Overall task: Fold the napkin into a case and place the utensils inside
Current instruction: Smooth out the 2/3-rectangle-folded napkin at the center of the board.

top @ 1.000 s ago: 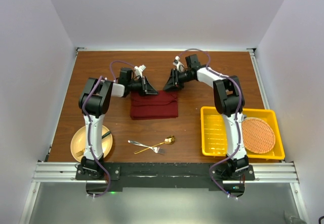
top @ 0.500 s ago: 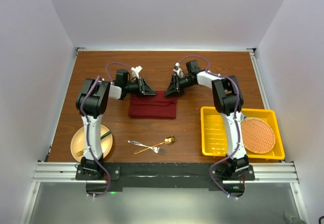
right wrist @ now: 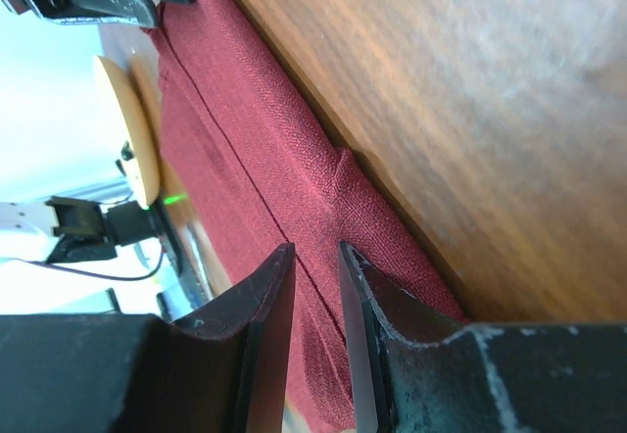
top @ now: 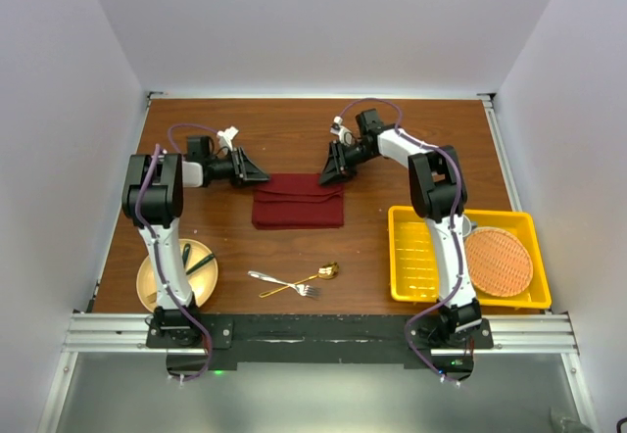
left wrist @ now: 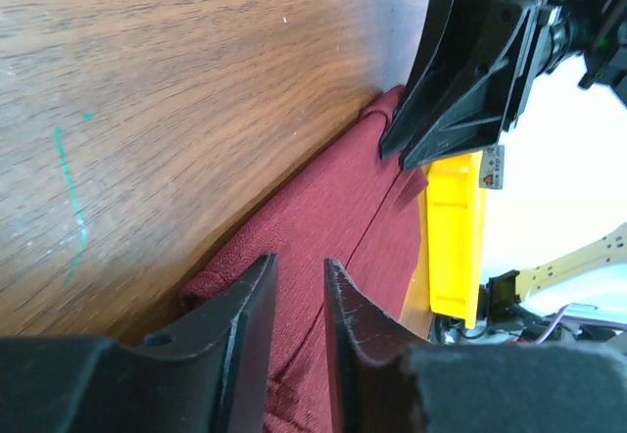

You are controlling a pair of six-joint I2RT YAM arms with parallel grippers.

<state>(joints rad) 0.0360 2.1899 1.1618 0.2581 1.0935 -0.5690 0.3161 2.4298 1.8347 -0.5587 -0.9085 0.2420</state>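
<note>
Yellow tray (top: 419,257), orange mat (top: 500,260), beige plate (top: 150,278)

The left gripper (top: 265,176) and right gripper (top: 324,177) were black. Between them lay a plain maroon napkin (top: 299,201) on a brown wood-grain table (top: 294,129). To the right gripper's right were a yellow tray (top: 421,257) and an orange woven mat (top: 500,260).

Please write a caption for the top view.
The left tool and right tool flank the folded napkin; fork and spoon lie nearby.
</note>
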